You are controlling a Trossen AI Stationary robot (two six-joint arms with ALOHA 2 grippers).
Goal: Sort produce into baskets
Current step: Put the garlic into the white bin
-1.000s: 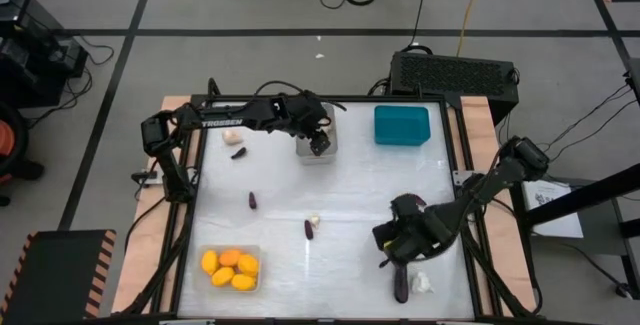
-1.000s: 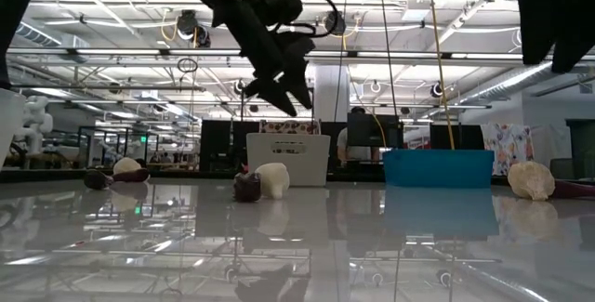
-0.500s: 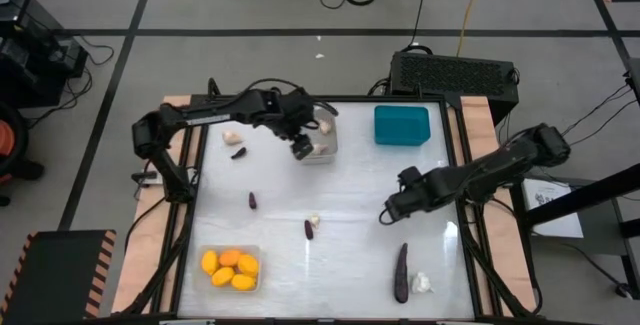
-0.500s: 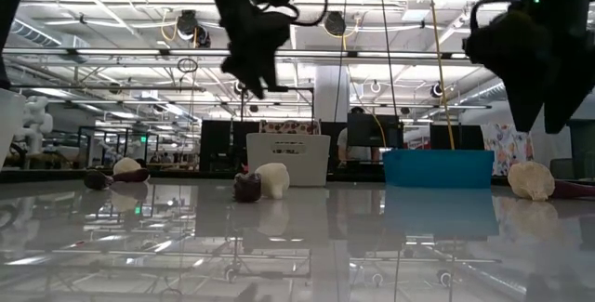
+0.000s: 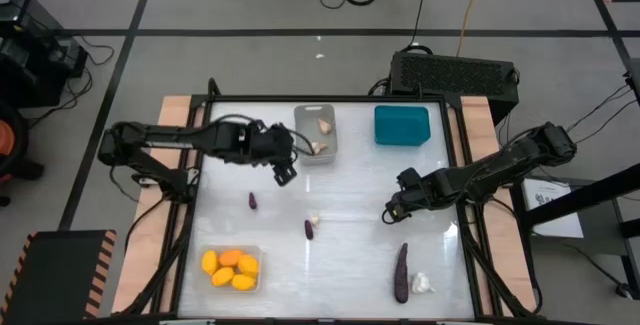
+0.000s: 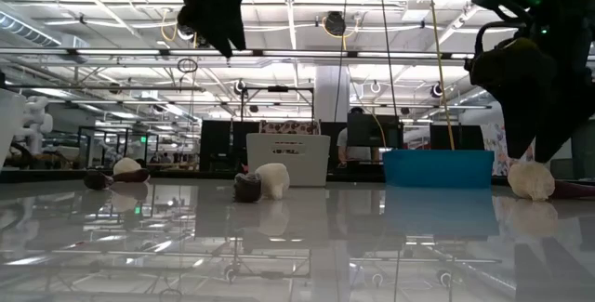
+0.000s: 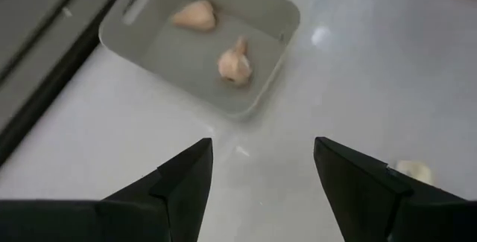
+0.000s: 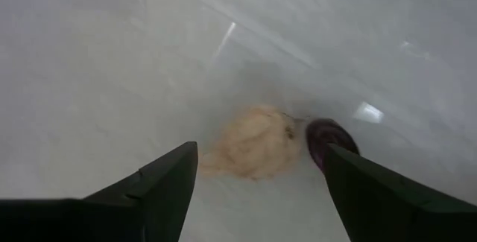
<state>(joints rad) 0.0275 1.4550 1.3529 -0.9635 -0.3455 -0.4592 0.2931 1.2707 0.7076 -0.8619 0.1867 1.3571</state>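
My left gripper (image 5: 283, 172) hangs open and empty above the table, just left of and nearer than the pale grey basket (image 5: 316, 133), which holds two garlic bulbs (image 7: 235, 63). My right gripper (image 5: 388, 213) is open and empty at the right middle. In its wrist view a garlic bulb (image 8: 250, 144) and a small purple eggplant (image 8: 332, 141) lie side by side on the table ahead of its fingers; my right gripper and arm hide them in the high view (image 5: 311, 225). The clear basket (image 5: 232, 270) holds several yellow and orange fruits. The teal basket (image 5: 402, 125) stands at the far right.
A long eggplant (image 5: 401, 272) and a garlic bulb (image 5: 422, 283) lie near the front right. A tiny eggplant (image 5: 252, 201) lies left of centre. A garlic bulb (image 6: 127, 165) and an eggplant (image 6: 93, 179) lie at the far left. A black perforated box (image 5: 452, 71) stands beyond the table.
My left gripper has drawn back from above the grey basket toward the table's left and near side. My right gripper has gone from beside the long eggplant toward the far edge, and now hangs to the right of the garlic and small eggplant at the middle.
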